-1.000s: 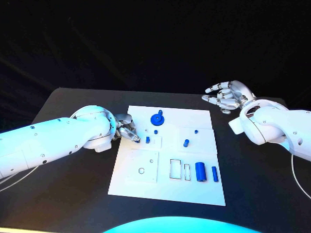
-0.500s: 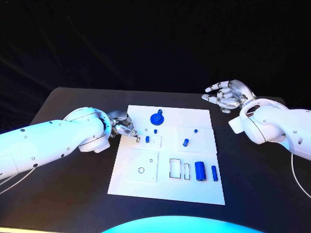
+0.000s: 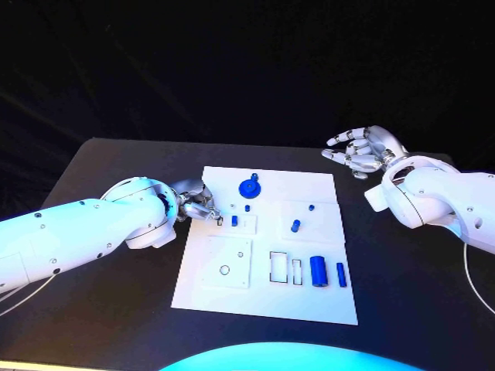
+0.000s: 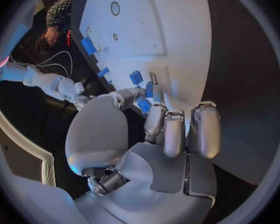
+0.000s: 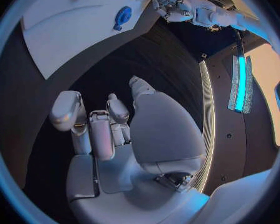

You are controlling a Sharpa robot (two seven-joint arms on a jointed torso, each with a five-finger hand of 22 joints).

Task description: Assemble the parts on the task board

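Note:
The white task board (image 3: 315,297) lies mid-table. On it are a round blue part (image 3: 250,188), two small blue pegs (image 3: 247,209) (image 3: 234,221), a short blue piece (image 3: 295,226), a thick blue cylinder (image 3: 319,272) and a thin blue one (image 3: 341,274). My left hand (image 3: 197,202) is at the board's left edge, its fingers curled and their tips just left of the nearer peg. In the left wrist view the left hand's (image 4: 159,134) thumb and one finger close in around blue pieces (image 4: 144,105); a grip is unclear. My right hand (image 3: 363,152) hovers beyond the board's far right corner, fingers apart, holding nothing.
The board has empty rectangular slots (image 3: 281,267) and a ring hole (image 3: 224,270) in its near half. Black table (image 3: 114,309) surrounds the board on all sides. My right forearm (image 3: 448,205) comes in from the right, angled toward the board's far right corner.
My left forearm has swung down and left, while its hand has stayed at the board's left edge, shifting slightly. The right hand and the parts have not moved.

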